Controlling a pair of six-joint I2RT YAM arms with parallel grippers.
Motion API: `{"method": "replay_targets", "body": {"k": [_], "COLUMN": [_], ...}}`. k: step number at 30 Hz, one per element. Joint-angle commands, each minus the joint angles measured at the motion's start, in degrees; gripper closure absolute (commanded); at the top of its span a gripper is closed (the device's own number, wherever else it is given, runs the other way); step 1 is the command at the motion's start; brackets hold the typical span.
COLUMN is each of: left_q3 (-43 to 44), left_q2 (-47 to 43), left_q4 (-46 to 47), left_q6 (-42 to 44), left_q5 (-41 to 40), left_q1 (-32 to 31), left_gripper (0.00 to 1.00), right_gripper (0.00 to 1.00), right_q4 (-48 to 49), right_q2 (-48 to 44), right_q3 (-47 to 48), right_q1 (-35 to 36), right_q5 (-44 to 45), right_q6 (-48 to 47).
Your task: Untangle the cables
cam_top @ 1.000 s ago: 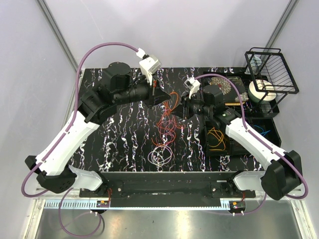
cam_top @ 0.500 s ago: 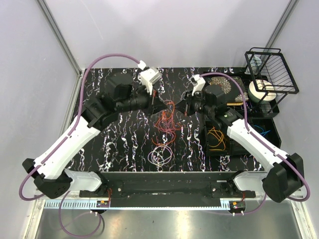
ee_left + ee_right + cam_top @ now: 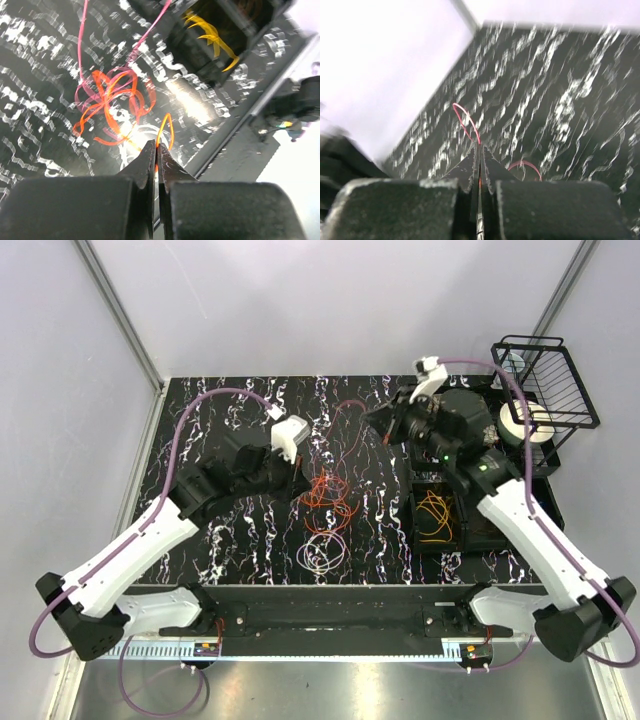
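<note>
Cables [image 3: 326, 502] sit knotted on the table [image 3: 220, 540], the pink coil [image 3: 320, 552] nearest us and untouched. Our left gripper [image 3: 156, 148] is clenched on an orange loop [image 3: 165, 129], likely anchoring the knot. Farther back, our right gripper [image 3: 479, 150] pinches the red strand [image 3: 465, 119], held away so it can slide free.

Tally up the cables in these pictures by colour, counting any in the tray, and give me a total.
Orange cable: 1, pinched by the left gripper
Red cable: 1, pinched by the right gripper
Whitish cable: 1, loose on the table
Yellow cable: 1, in the black tray
Blue cable: 1, in the black tray
Total: 5
</note>
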Motion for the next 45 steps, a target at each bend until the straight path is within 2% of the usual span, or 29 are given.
{"method": "replay_targets", "body": {"k": [1, 13, 20, 24, 28, 37, 45], "left_q3": [-1.7, -4.0, -5.2, -4.7, -5.4, -9.0, -9.0], "left_q2": [0.2, 7.6, 10.8, 14.9, 18.0, 21.9, 22.9], "left_q4": [-1.7, -7.8, -9.0, -12.7, -14.0, -13.4, -11.8], "left_q6": [-0.8, -2.6, -4.0, -5.6, -7.5, -8.7, -10.7], "left_q5": [-8.5, -18.5, -24.2, -30.4, -32.2, -32.1, -33.4], "left_q1": [0.9, 4.6, 7.7, 10.4, 13.6, 26.4, 34.1], "left_gripper": [1.00, 1.00, 1.00, 1.00, 1.00, 1.00, 1.00], "right_gripper": [1.00, 1.00, 1.00, 1.00, 1.00, 1.00, 1.00], "right_q4": [-5.0, -16.3, -19.5, -21.8, -24.7, -26.0, -24.8], "right_q2": [-3.0, 0.6, 4.1, 7.4, 11.2, 13.3, 8.7], "right_q3": [9.7, 37.9, 49.4, 55.8, 65.1, 76.3, 73.0], "right_q1": [0.2, -1.0, -1.1, -1.1, -1.1, -1.1, -1.1], "right_q5": [7.9, 17.4, 20.6, 21.9, 22.9, 28.6, 33.5], "right_q6": [-1.5, -8.2, -12.1, -13.6, -15.2, -21.0, -22.5]}}
